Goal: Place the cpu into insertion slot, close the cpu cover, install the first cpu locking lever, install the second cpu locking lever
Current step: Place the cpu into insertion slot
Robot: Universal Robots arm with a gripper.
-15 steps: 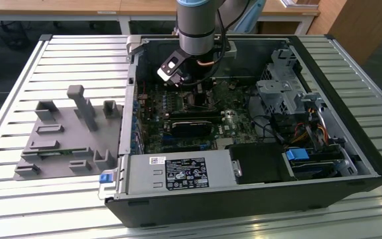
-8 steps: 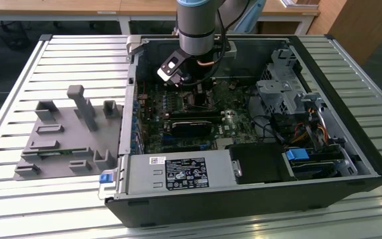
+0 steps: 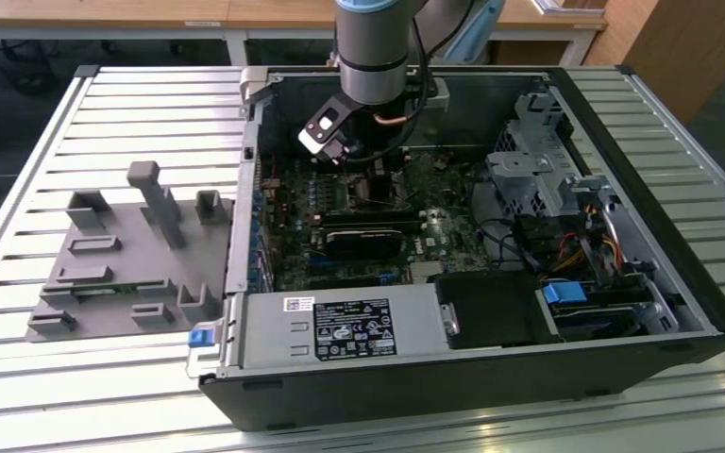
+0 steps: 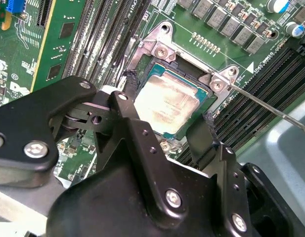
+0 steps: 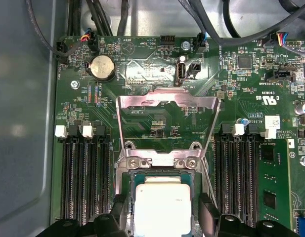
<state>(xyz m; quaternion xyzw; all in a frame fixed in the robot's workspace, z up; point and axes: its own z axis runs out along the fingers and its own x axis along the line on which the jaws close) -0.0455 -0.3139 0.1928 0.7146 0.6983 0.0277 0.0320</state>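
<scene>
The cpu (image 5: 163, 205) (image 4: 167, 102) lies flat in the insertion slot (image 5: 123, 170) (image 4: 143, 60), silver top up, with its green edge showing inside the metal rim. My gripper (image 5: 164, 215) (image 4: 168, 112) hangs just above it, open, with one black finger (image 5: 119, 210) (image 4: 128, 96) on each side of the chip and a small gap to it. The cpu cover (image 5: 167, 101) stands raised, hinged at the slot's far edge. A thin lever rod (image 4: 271, 109) sticks out beside the slot. In the exterior view, the arm reaches down into the computer case with the gripper (image 3: 373, 175) low over the motherboard.
Memory slots (image 5: 85, 182) (image 5: 236, 177) flank the socket. A black card (image 3: 365, 241) lies across the board nearer the power supply (image 3: 337, 330). A drive cage (image 3: 542, 175) and cables fill the case at the exterior view's right. A grey fixture (image 3: 124, 260) sits on the slatted table outside.
</scene>
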